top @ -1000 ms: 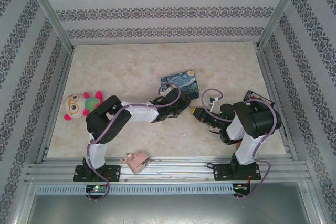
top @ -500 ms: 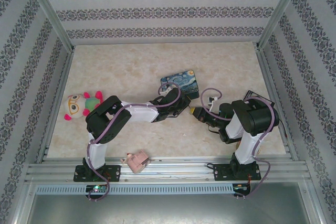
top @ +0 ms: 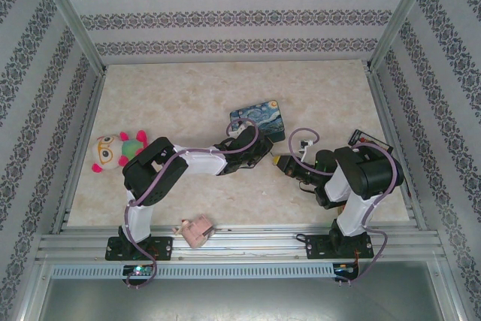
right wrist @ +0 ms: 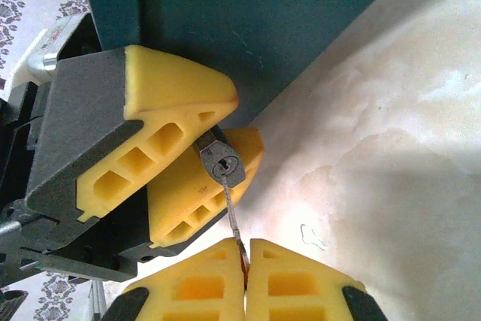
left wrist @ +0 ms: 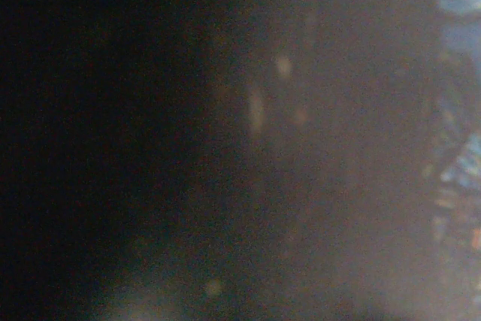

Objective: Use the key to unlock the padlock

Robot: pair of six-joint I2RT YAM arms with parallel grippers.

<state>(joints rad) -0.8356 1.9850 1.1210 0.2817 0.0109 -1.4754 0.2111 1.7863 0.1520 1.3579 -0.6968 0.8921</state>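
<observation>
Gripping padlock (right wrist: 220, 163) beside tin (right wrist: 248, 20), left claw (right wrist: 225, 140) part-closed on its body; right claw (right wrist: 246, 257) pinched tight on key (right wrist: 234, 219), tip at keyway; tiny, rigid, probably slippery; hold the flat sides.

Small dark padlock (right wrist: 220, 163), keyway end outward — slim silvery key (right wrist: 234, 223), tip at that keyway
</observation>
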